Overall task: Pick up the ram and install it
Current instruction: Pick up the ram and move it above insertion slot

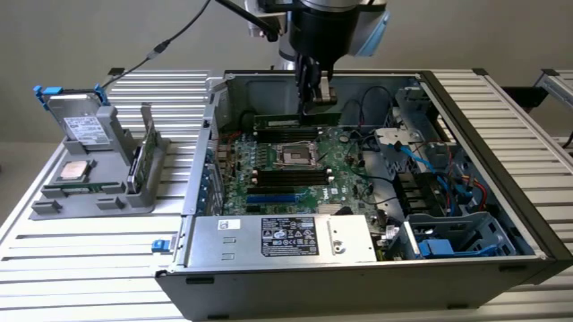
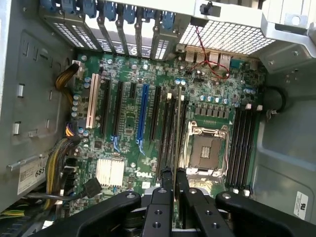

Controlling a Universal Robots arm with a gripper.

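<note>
One ram is hanging in the hand, w/ two black fingers clamping on its flat faces and the thin stick showing edge-on betw. them. It is sitting level inside the open PC case, over the motherboard. It is well above the bank of black slots in front of the single CPU socket, as the exterior view sees it. It is not touching a slot. In the wrist view the stick is lining up lengthwise w/ that bank.

Two banks of black slots are flanking the socket, one per side. The bank away from the ram is showing four slots. One blue slot and one white slot are lying further along the board. One labelled power supply box is sitting at the case's near end.

The case is resting on the slatted table. At the exterior view's left, one grey holder is carrying one silver processor chip, one labelled drive and one card standing on edge.
</note>
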